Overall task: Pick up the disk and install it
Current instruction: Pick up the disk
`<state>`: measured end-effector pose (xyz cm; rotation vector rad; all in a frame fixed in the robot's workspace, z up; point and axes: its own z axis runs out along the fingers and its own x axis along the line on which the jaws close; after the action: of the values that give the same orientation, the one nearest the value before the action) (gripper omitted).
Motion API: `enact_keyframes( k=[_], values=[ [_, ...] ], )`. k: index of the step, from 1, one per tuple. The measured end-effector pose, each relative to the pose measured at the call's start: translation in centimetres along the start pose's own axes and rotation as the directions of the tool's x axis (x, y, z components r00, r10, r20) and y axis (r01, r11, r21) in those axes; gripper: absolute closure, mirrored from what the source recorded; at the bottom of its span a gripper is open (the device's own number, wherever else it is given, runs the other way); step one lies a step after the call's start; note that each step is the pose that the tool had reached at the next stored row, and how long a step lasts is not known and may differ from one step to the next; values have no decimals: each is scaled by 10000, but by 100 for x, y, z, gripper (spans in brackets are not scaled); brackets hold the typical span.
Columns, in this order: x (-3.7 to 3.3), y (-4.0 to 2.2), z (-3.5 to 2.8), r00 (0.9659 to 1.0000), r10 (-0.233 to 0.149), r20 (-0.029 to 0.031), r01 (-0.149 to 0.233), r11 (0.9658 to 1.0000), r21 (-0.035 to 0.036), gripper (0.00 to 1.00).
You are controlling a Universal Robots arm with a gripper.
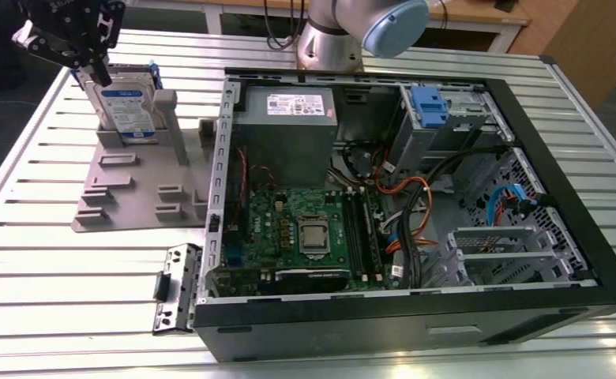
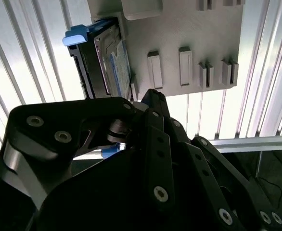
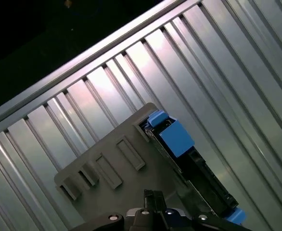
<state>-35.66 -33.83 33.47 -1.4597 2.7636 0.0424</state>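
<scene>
the disk [image 1: 125,104] is seen upright in the grey holder [image 1: 129,193]; the gripper [image 1: 97,73] is positioned at its top edge, perhaps touching; the disk is not clamped.

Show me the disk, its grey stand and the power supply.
disk [image 1: 129,110]: exterior view, on its white-and-blue label.
grey stand [image 1: 140,175]: exterior view, on its flat base.
power supply [image 1: 287,146]: exterior view, on its grey side.

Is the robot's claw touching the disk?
Cannot tell: in the exterior view the gripper overlaps the disk at its top, hiding any contact or gap.
</scene>
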Motion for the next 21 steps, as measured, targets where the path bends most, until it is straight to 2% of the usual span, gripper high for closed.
enact_keyframes(
  k=[11, 21],
  values=[
    [0, 0, 0, 9980, -640, -10, 640, 9979, -18, 90],
    [0, 0, 0, 9926, -1213, -18, 1213, 9926, -33, 90]
  ],
)
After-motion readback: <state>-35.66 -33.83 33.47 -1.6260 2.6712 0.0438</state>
